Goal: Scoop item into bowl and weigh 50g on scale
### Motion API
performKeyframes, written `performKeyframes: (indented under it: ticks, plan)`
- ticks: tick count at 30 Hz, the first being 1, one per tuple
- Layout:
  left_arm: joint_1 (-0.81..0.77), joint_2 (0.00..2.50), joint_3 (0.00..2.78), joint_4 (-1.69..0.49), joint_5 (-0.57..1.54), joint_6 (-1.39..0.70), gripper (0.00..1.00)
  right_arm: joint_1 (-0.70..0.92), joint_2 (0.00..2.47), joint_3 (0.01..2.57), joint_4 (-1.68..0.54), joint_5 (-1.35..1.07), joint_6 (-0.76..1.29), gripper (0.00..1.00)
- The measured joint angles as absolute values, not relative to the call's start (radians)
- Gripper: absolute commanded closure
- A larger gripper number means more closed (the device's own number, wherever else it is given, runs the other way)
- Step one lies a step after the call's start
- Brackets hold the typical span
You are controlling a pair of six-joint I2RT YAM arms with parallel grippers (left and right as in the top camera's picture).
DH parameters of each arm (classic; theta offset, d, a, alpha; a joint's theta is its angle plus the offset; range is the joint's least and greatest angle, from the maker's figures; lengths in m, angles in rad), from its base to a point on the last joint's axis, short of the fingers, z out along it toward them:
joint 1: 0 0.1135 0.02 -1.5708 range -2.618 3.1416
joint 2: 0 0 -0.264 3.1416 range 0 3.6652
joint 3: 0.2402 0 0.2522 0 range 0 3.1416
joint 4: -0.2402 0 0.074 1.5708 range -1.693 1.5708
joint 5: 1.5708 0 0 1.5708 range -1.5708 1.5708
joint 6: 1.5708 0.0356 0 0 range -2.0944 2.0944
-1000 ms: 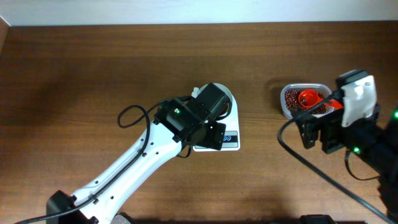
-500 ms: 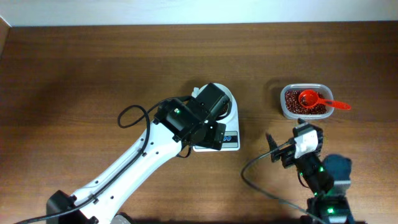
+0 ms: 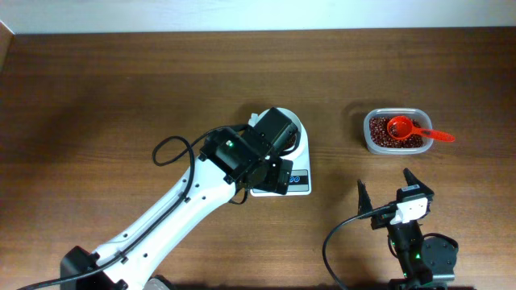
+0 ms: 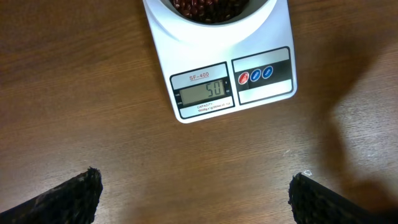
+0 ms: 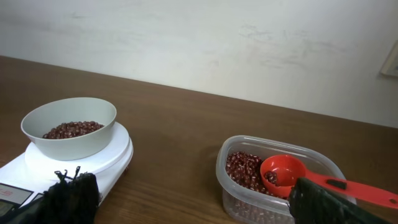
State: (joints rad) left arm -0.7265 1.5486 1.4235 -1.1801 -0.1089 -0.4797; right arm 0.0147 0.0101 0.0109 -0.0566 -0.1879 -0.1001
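Presently left end effector and right end effector wide open, empty; bowl of beans on scale

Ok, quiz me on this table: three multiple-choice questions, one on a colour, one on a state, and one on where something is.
1. The three round buttons on the scale are: A green and yellow; B red and blue; C all black.
2. The white bowl on the scale is: A empty; B holding beans; C tipped on its side.
3. The red scoop lies: A in the white bowl; B on the scale; C in the clear tub.

Answers:
1 B: the left wrist view shows one red and two blue buttons beside the display.
2 B: the right wrist view shows dark beans inside the upright bowl.
3 C: the scoop's cup rests on the tub's beans, with its handle over the rim.
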Motion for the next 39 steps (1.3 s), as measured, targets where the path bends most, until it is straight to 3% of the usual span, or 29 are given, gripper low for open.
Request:
performKeyframes:
  ticks: [30, 36, 39]
  plan:
    - [-0.727, 1.541, 1.423, -1.184, -0.109, -0.48, 0.01, 0.015, 0.01, 0.011, -0.057, -0.184, -0.101, 0.01]
    - [-0.727, 1.192, 1.418, -1.139, -0.251, -0.48, 0.01, 0.015, 0.01, 0.011, -0.057, -0.184, -0.1, 0.01]
    - [-0.701, 0.997, 1.3, -0.963, -0.312, -0.48, 0.01, 0.015, 0.01, 0.011, -0.057, -0.184, -0.101, 0.01]
